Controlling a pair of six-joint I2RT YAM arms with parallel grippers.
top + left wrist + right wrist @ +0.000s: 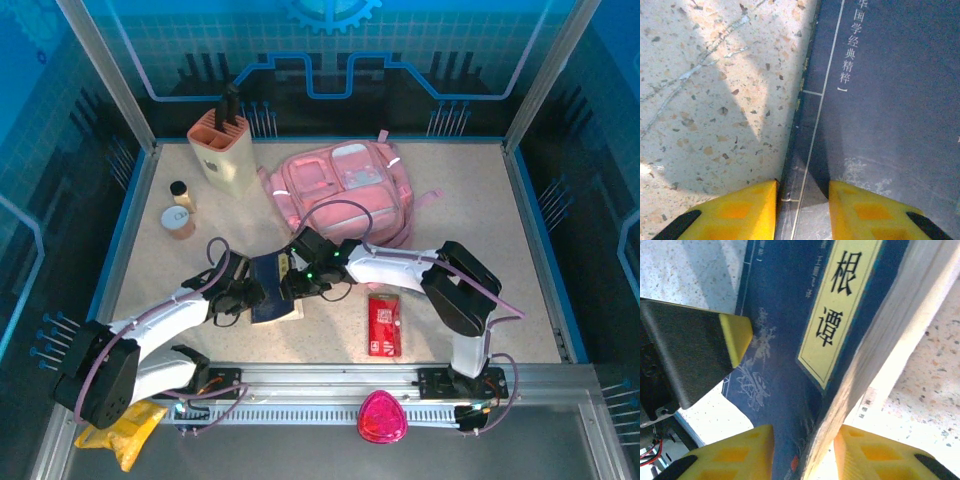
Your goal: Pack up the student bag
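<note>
Near the counter's middle, both end effectors are at a dark-blue paperback book: left end effector on its spine, right end effector on its page edge. Lift evenly toward the soft pink fabric backpack lying just beyond, at the far centre.

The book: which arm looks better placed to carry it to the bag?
Probably the right: its fingers straddle the book at its edge, and its arm lies toward the bag.

place: robot lab | evid: alu-frame enclosure w/ blue panels, speckled table
</note>
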